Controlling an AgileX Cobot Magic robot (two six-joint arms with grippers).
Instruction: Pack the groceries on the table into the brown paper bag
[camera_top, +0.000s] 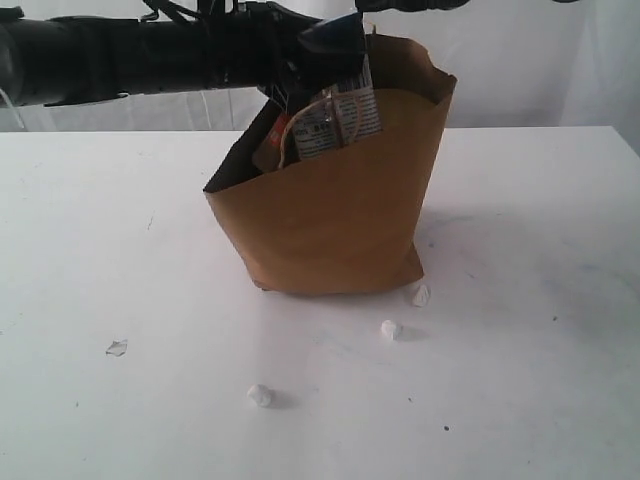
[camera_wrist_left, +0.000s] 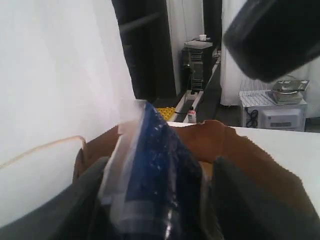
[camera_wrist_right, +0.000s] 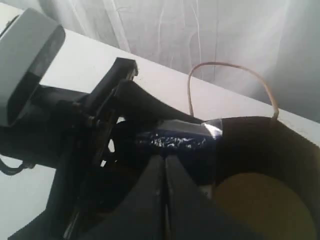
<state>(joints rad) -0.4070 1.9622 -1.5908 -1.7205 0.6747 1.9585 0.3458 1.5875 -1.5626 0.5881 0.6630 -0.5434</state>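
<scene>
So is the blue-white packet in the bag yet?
Partly in. The long blue-white packet stands in the brown paper bag mouth, its top above the rim, between the fingers of the left pincer. Whether it is gripped, cannot tell.

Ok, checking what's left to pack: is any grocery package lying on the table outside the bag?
No: the exterior view shows only small white scraps on the table around the brown paper bag.

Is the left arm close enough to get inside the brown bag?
Probably yes: the left gripper hangs over the open brown paper bag, long blue-white packet between its jaws, though packages inside poke up.
</scene>
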